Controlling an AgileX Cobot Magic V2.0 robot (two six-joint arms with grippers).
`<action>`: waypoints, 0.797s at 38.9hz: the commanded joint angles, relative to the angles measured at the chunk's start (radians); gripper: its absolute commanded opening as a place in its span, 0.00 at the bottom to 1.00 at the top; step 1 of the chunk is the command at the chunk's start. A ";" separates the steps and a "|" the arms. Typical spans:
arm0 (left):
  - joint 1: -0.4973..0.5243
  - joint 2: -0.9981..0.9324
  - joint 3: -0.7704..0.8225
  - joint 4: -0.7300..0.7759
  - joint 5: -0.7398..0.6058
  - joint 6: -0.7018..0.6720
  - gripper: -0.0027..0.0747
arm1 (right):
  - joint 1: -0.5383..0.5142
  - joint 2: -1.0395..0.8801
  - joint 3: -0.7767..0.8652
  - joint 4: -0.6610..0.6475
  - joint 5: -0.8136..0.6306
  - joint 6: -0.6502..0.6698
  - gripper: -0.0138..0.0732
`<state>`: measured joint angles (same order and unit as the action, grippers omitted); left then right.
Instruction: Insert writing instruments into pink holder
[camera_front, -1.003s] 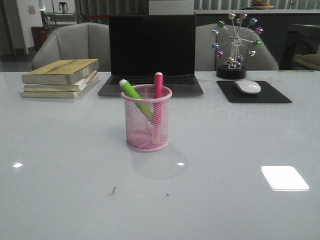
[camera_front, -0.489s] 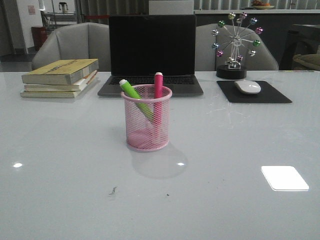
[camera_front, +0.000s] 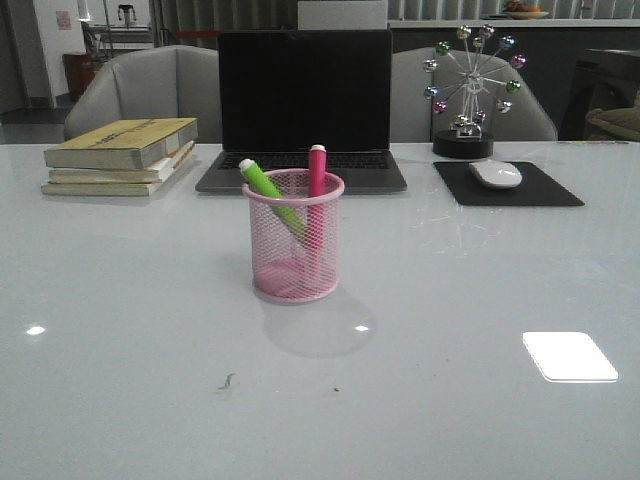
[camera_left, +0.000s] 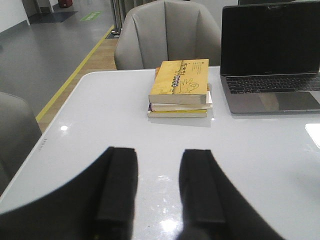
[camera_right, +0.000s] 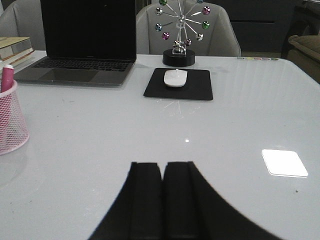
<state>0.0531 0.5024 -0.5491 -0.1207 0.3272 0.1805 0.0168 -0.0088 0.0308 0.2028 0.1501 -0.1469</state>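
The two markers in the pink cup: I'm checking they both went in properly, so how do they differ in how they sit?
The lime green marker leans steeply, its pale cap resting out over the left side of the pink wire-mesh pen cup's rim; the hot pink marker stands nearly upright toward the back. The green one's cap end sits slightly lower than the pink one's. Both have their lower ends inside the cup and both poke above its rim, with no tool touching them.

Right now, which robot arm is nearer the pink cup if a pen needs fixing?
Probably the right gripper: its camera shows the pink holder close by. The left gripper sees only books and laptop.
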 joint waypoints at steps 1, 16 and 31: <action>0.000 -0.008 -0.026 0.037 -0.089 -0.001 0.20 | -0.001 -0.020 0.000 0.003 -0.078 -0.003 0.23; 0.000 -0.368 0.229 0.055 -0.290 -0.046 0.16 | -0.001 -0.020 0.000 0.003 -0.078 -0.003 0.23; 0.000 -0.531 0.414 0.055 -0.292 -0.141 0.16 | -0.001 -0.020 0.000 0.003 -0.078 -0.003 0.23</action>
<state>0.0531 -0.0059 -0.1409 -0.0653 0.1225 0.0942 0.0168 -0.0088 0.0308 0.2028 0.1525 -0.1469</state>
